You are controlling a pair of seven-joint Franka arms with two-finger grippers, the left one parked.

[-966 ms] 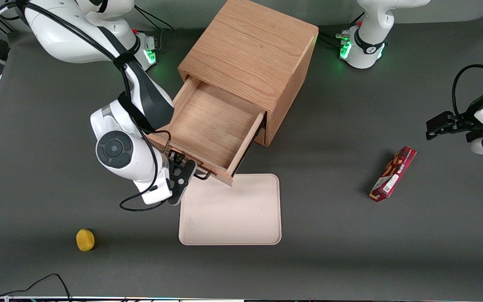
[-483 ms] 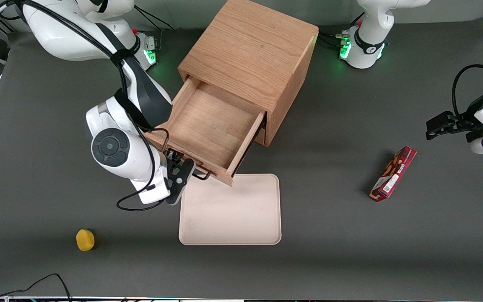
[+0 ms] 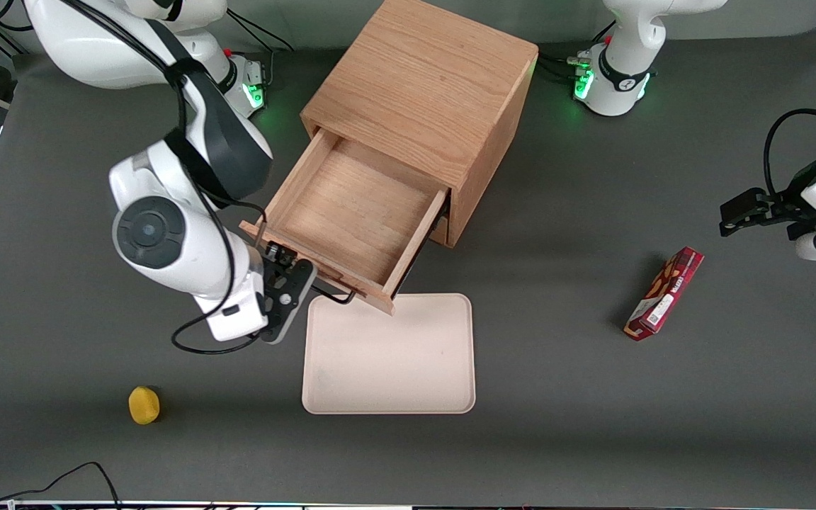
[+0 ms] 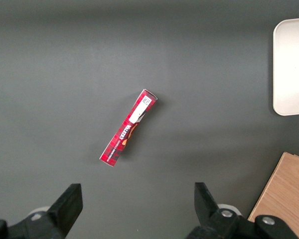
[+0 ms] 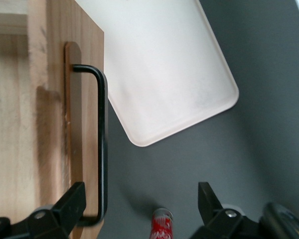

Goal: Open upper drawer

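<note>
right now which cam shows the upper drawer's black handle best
The right wrist view: the handle runs full length along the upper drawer front, with the open gripper straddling one end, not gripping. The front view shows only a sliver of it. The left wrist view misses it.

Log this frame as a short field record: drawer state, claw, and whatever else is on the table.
upper drawer: light wood box, pulled well out of the oak cube cabinet, nothing inside
handle: thin black bar, free
claw: open, beside the handle, not gripping
tray: beige rectangular tray, in front of the drawer
other items: red snack box; small yellow object
</note>
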